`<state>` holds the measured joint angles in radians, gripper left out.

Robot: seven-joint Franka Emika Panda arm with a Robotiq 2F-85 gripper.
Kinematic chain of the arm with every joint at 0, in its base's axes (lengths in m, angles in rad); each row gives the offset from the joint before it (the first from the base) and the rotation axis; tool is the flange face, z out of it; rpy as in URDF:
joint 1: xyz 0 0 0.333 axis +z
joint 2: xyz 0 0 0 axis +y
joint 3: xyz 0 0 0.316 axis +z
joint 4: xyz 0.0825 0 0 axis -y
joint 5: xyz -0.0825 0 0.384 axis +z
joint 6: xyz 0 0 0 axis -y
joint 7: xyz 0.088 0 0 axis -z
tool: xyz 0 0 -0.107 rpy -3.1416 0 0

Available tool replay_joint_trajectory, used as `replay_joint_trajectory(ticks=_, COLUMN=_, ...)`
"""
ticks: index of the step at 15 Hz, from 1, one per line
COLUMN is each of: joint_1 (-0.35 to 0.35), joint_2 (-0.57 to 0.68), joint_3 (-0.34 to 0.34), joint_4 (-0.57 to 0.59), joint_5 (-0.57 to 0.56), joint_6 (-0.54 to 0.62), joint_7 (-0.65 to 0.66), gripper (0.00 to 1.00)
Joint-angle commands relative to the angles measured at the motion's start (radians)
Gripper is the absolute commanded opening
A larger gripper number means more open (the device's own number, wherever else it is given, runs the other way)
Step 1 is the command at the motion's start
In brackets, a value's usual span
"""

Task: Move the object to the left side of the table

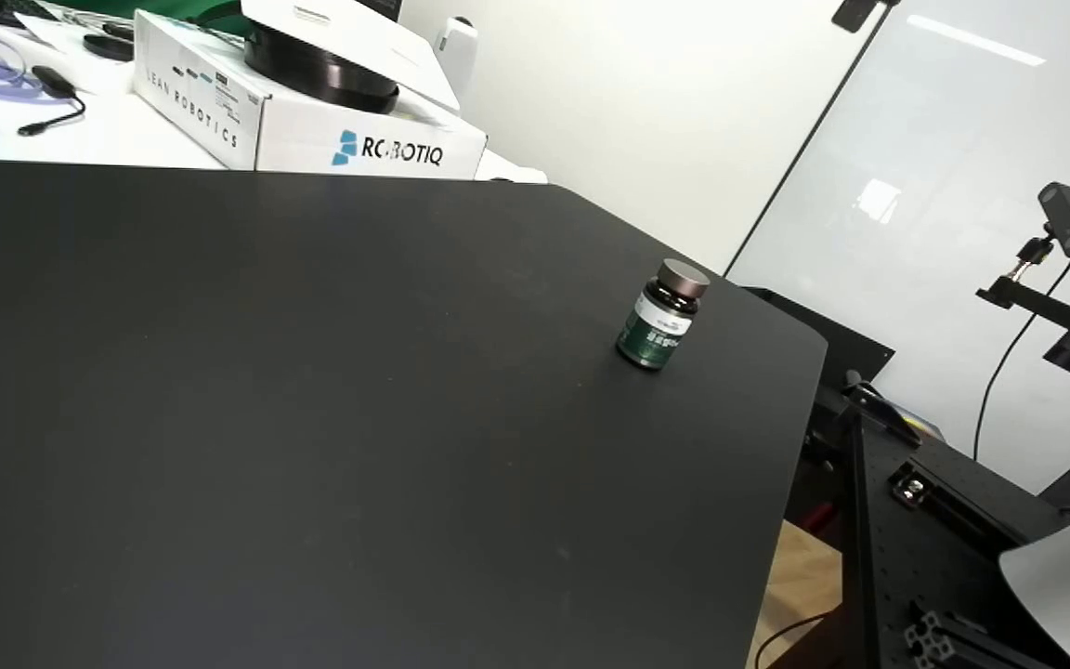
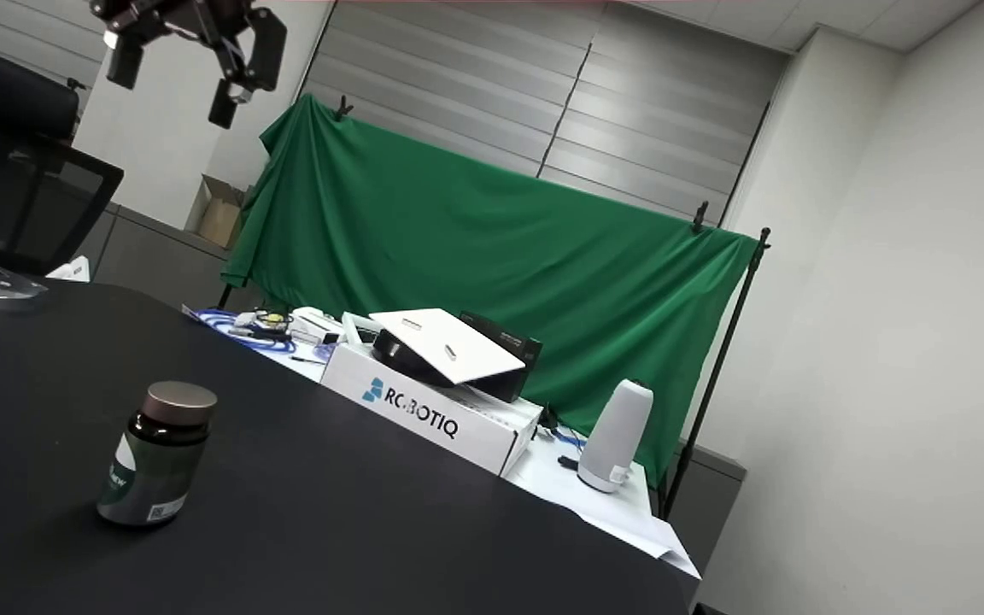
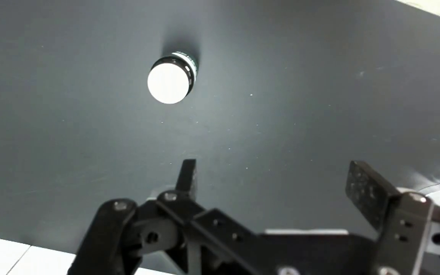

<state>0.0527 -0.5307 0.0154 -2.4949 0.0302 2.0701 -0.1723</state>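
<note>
Green-labelled bottle stands upright on the black table, near an edge; my gripper hangs high, fingers spread and empty. If I come down misaligned, one could clip the cap and topple it, maybe off-table.

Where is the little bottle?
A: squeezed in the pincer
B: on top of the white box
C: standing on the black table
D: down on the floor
C: both exterior views show the bottle standing upright on the black table, and the wrist view shows the pincer open and apart from it.
</note>
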Motion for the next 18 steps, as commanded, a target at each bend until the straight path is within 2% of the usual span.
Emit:
replay_joint_trajectory(ticks=1, joint_1=-0.050, joint_2=0.068, joint_3=-0.033, joint_4=-0.008, joint_5=-0.065, joint_6=0.102, joint_7=0.013, gripper=1.00)
replay_joint_trajectory(ticks=6, joint_1=-0.103, joint_2=0.154, joint_3=-0.097, joint_4=-0.067, joint_5=-0.055, joint_6=0.279, joint_7=0.006, gripper=1.00)
replay_joint_trajectory(ticks=9, joint_1=-0.114, joint_2=0.202, joint_3=-0.124, joint_4=-0.084, joint_5=-0.034, joint_6=0.332, joint_7=0.000, gripper=1.00)
replay_joint_trajectory(ticks=11, joint_1=-0.123, joint_2=0.223, joint_3=-0.128, joint_4=-0.081, joint_5=-0.036, joint_6=0.305, joint_7=0.017, gripper=1.00)
replay_joint_trajectory(ticks=18, joint_1=-0.117, joint_2=0.220, joint_3=-0.124, joint_4=-0.087, joint_5=-0.046, joint_6=0.320, joint_7=-0.006, gripper=1.00)
